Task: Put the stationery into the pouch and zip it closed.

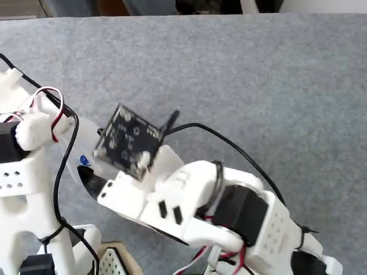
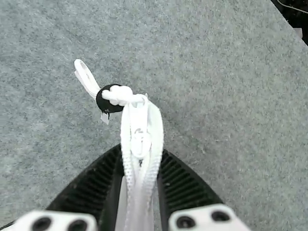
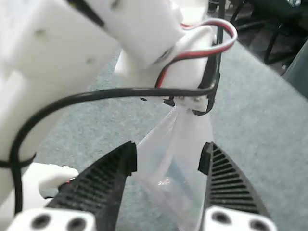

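**Pouch (image 3: pixel 175 163) of clear plastic, held mid-air**

Left hand (image 2: pixel 140 153) is clenched on the pouch's white zipper edge (image 2: pixel 140 127), so it hangs above the grey felt bench (image 2: pixel 231 96). Right hand (image 3: pixel 168 153) is spread wide, a finger either side of the pouch. From up high, the white right arm (image 1: pixel 229 212) is clear of the white left arm (image 1: pixel 28 166) around 7 o'clock.

tabletop (image 1: pixel 275 74): grey, felt-like cover across the whole surface | far edge: dim shapes of the room behind, too dark to name | furniture legs (image 3: pixel 275 33): dark, beyond the tabletop
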You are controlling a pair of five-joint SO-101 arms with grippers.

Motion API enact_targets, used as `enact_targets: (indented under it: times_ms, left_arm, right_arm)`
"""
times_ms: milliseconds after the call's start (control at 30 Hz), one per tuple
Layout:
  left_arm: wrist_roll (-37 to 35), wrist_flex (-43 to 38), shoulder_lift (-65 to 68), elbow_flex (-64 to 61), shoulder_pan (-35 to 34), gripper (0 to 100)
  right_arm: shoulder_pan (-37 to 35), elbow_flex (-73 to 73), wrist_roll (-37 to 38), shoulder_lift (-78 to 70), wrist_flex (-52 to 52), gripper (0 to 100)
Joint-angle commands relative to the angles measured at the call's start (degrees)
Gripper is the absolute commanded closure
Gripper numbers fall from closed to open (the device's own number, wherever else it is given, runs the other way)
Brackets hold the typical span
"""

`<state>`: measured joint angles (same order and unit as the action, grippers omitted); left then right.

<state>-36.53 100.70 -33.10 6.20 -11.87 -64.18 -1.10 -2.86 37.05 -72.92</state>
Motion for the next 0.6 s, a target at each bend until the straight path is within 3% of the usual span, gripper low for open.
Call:
enact_targets:
  times_ms: [0,267,567]
  left_arm:
    - [-0.53,0.09,-1.14,0.75,-0.84,97]
    - [-0.53,0.09,-5.27,0.48,-0.75,97]
    - [-0.44,-1.23,-8.18,-2.15,-0.75,97]
  right_arm:
    - [-0.70,-1.27,-6.33,-0.57,2.02,77.3]
    - [-0.62,-10.33,-7.47,-0.66,8.09,77.3]
    - [-0.35,-14.37,-7.30,-0.31,7.91,77.3]
